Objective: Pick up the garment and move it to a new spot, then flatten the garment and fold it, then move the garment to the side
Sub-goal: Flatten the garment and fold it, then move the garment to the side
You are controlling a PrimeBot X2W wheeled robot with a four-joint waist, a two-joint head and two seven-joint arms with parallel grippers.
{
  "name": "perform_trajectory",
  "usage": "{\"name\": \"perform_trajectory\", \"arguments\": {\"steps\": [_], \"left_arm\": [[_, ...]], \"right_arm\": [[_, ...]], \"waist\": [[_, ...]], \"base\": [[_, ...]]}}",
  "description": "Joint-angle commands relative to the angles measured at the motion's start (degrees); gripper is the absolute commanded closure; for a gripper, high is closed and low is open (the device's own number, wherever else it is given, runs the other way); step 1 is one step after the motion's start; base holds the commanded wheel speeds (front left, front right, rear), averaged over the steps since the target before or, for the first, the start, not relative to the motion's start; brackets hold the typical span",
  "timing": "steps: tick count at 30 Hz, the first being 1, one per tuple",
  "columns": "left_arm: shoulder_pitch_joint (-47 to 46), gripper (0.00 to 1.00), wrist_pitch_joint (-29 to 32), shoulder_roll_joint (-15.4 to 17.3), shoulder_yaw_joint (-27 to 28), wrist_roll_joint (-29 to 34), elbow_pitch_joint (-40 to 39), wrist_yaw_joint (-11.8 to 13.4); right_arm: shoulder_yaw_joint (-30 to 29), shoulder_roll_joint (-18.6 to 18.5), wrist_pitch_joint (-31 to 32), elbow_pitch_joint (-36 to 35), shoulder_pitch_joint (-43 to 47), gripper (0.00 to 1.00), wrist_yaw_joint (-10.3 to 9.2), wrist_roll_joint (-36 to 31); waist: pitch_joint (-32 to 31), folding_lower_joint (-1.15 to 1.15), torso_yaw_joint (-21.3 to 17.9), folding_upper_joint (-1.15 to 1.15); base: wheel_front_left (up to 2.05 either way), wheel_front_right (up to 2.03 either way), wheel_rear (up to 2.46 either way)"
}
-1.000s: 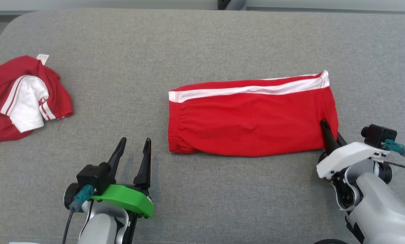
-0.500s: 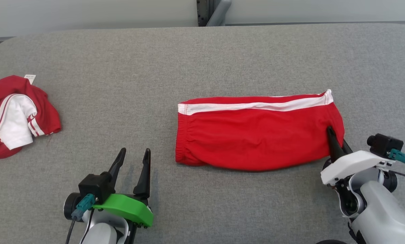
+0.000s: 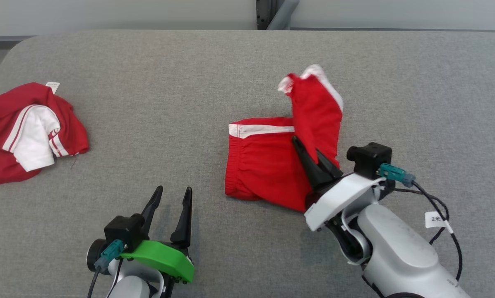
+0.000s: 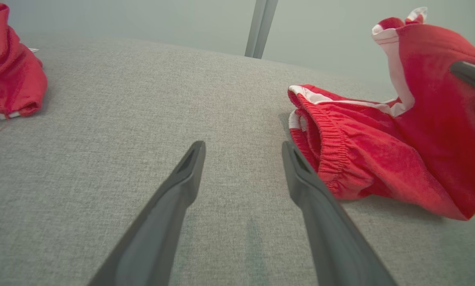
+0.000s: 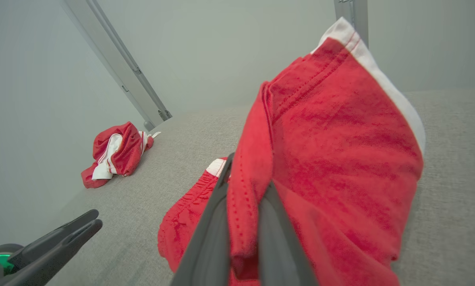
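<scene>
Grey fabric-topped bench [image 3: 148,74], pale wall behind.

Head view: garment [image 3: 264,165], red shorts with a white side stripe, lies right of frame centre. Its right end is raised and draped over toward the middle; the left half is flat on the bench. Right pincer [image 3: 305,145] is clamped narrow on the raised end, lower right of centre. Left pincer [image 3: 174,189] is spread wide and empty at lower left, over bare cover, apart from the garment. Second red-and-white garment [image 3: 28,128] is bunched at the left edge, well apart.

Left wrist view: fingers wide; elastic waistband [image 4: 333,155] lies just beside the right-hand finger, at frame right. Judgement: thin, light, limp knit. It sags from a single hold, so two-corner holds at the hem or waistband suit it. Slip risk looks low on the textured cover.

Right wrist view: hem [image 5: 245,206] is pinched between the two fingers, and the fabric hangs in a loose fold at frame centre and right. Open room: bare bench above and left of the garment. The far edge at frame top and the second garment at left bound any move.
</scene>
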Motion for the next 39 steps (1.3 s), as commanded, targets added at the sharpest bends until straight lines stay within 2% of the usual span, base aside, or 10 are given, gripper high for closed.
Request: {"name": "perform_trajectory", "arguments": {"steps": [1, 6, 7, 9, 17, 22, 23, 29, 33, 39], "left_arm": [[-0.02, 0.00, -0.03, 0.18, -0.41, -0.96, -0.05, 0.16], [-1.11, 0.00, -0.03, 0.17, -1.74, -3.16, -0.97, 0.16], [-1.28, 0.00, -0.03, 0.17, -2.09, -3.35, -1.00, 0.16], [-1.49, 0.00, -0.03, 0.19, -2.33, -3.40, -1.10, 0.16], [-0.36, 0.00, -0.03, 0.17, 1.77, -1.84, -1.59, 0.16], [0.38, 0.00, -0.03, 0.17, 4.72, 0.20, -2.01, 0.17], [0.38, 0.00, -0.03, 0.17, 4.72, 0.20, -2.01, 0.17], [1.83, 0.00, -0.03, 0.19, 7.33, 3.08, -2.63, 0.17], [2.45, 0.00, -0.03, 0.19, 8.55, 3.95, -2.83, 0.17], [4.73, 0.00, -0.03, 0.18, 10.99, 6.25, -3.86, 0.45]], "right_arm": [[2.08, 0.65, -0.14, 0.54, -0.87, 1.00, -0.01, 0.96], [8.86, 2.83, -0.14, 4.82, -2.75, 1.00, -0.01, 2.14], [9.79, 3.19, -0.14, 6.03, -2.96, 0.83, -0.01, 2.73], [10.35, 3.70, -0.14, 7.55, -3.83, 0.00, -0.01, 3.57], [6.87, 4.35, -0.15, 2.57, -2.71, 0.00, -0.01, 4.61], [-1.98, 2.72, -0.15, -0.93, 0.75, 0.00, -0.01, 0.80], [-1.98, 2.72, -0.15, -0.93, 0.75, 0.00, -0.01, 0.80], [-17.17, 1.85, -0.15, -4.01, 7.57, 0.00, 0.00, -8.83], [-22.71, 2.11, -0.15, -5.15, 11.55, 0.00, 0.00, -14.34], [-27.56, 3.46, -0.15, -5.26, 16.15, 0.00, -0.01, -17.54]], "waist": [[0.27, 0.00, 1.39, 0.00], [0.82, 0.00, 3.63, 0.00], [0.85, 0.00, 4.00, 0.00], [0.89, 0.00, 4.37, 0.00], [0.15, 0.00, 1.56, 0.00], [-1.02, 0.00, -1.86, 0.00], [-1.02, 0.00, -1.86, 0.00], [-2.25, 0.00, -5.42, 0.00], [-3.15, 0.00, -6.36, 0.00], [-4.87, 0.00, -7.12, 0.00]], "base": [[0.00, 0.00, 0.00], [0.00, 0.00, 0.00], [0.00, 0.00, 0.00], [0.00, 0.00, 0.00], [0.00, 0.00, 0.00], [0.00, 0.00, 0.00], [0.00, 0.00, 0.00], [0.00, 0.00, 0.00], [0.00, 0.00, 0.00], [0.00, 0.00, 0.00]]}}
